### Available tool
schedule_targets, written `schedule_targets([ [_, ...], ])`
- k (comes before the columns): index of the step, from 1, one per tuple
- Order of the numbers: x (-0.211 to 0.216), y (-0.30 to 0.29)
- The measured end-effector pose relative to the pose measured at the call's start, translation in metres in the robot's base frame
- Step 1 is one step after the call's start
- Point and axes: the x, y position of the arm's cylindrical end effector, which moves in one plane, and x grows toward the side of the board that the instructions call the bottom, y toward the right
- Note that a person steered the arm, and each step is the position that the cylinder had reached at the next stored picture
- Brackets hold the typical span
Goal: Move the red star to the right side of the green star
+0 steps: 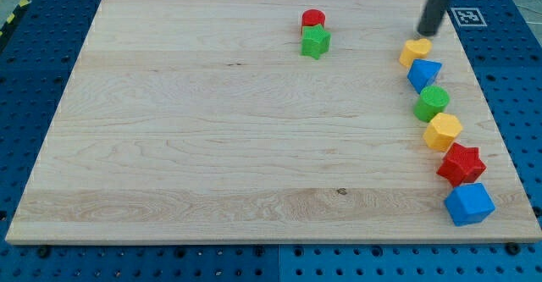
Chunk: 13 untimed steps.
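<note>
Camera view, taking the green star [315,41] as the landmark. It sits near the top of the wooden surface [212,146], a little right of centre, with a red cylinder [313,18] touching its upper edge. The red star [461,163] lies well apart from it, far toward the view's right and much lower, in a curved row of blocks along the right edge: a yellow heart-like block [415,52] at the row's top, then a blue block [423,74], a green round block [433,103], a yellow hexagon-like block [443,132], the red star, and a blue cube [468,204] at the bottom.

My tip [431,32] stands to the right of the green star at about its height, just above the yellow heart-like block and well away from the red star. There is no grasping end effector here, only the rod, so nothing opens or closes.

In my judgement the step in hand is the approach. The red star is wedged between the yellow hexagon-like block and the blue cube, so the tip would best come round to its right-hand side and push it leftward out of the row first, then steer it up the view toward the spot just right of the green star. Short, centred pushes should keep the star from spinning off the tip; stopping short avoids nudging the green star or the red cylinder.
</note>
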Motion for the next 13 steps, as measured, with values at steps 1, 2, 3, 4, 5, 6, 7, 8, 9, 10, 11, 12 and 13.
schedule_targets([
  [1, 0.063, 0.016],
  [2, 0.124, 0.021],
  [3, 0.179, 0.021],
  [4, 0.225, 0.02],
  [5, 0.239, 0.013],
  [6, 0.239, -0.011],
  [7, 0.239, -0.046],
  [8, 0.234, -0.088],
  [9, 0.216, -0.124],
  [10, 0.186, -0.143],
  [11, 0.154, -0.143],
  [12, 0.123, -0.143],
  [13, 0.099, -0.143],
])
